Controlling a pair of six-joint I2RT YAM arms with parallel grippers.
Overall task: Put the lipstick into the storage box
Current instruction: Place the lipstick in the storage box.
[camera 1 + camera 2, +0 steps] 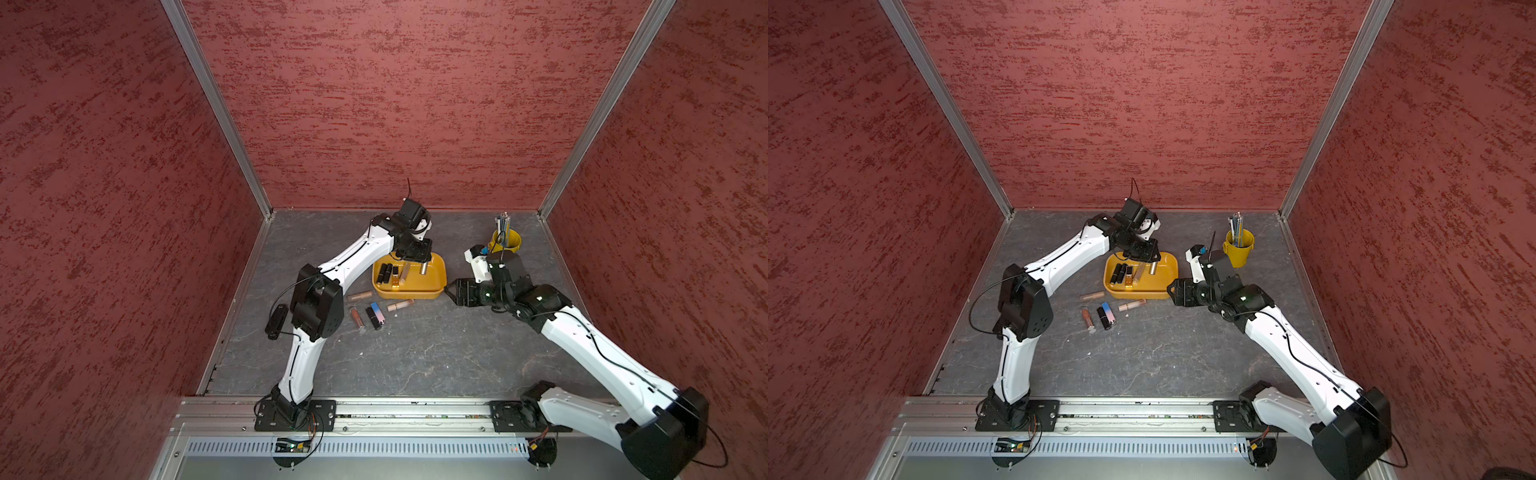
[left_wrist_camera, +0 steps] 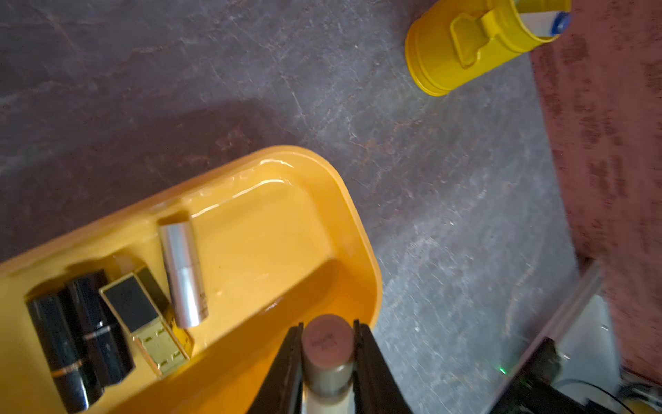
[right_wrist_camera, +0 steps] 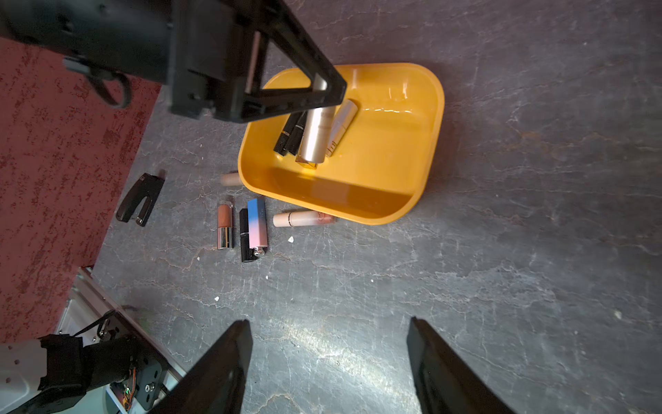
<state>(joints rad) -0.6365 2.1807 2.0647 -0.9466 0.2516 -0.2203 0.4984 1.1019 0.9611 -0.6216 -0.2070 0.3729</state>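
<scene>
Jaws of the left gripper (image 2: 327, 324) are clamped on either side of a lipstick (image 2: 327, 349), a pale metallic tube with a dull mauve end cap. The tube points down over the storage box (image 2: 286, 233). The right wrist view shows the same lipstick (image 3: 317, 132) hanging above the tubes that lie inside the box (image 3: 394, 150); whether it touches any of them I cannot tell.

Inside the box lie two black tubes (image 2: 77, 340), a gold-and-black square case (image 2: 143, 319) and a silver tube (image 2: 182, 272), close together at one end, the silver one leaning towards the wall.

The right gripper (image 3: 327, 340) is spread wide with nothing between its fingers (image 3: 229, 358), high over bare worktop (image 3: 501, 251) just beside the box, as both top views show (image 1: 449, 292).

Five more tubes lie on the worktop near the box: a pink gloss tube (image 3: 301, 218) against its wall, a blue-to-pink case (image 3: 258, 225), a black tube (image 3: 244, 234), a brown-and-silver one (image 3: 224, 225) and a nude one (image 3: 229, 178) partly hidden by the box. Further off lies a black stapler-like thing (image 3: 141, 199). A yellow pen cup (image 1: 507, 242) stands near the back wall.
</scene>
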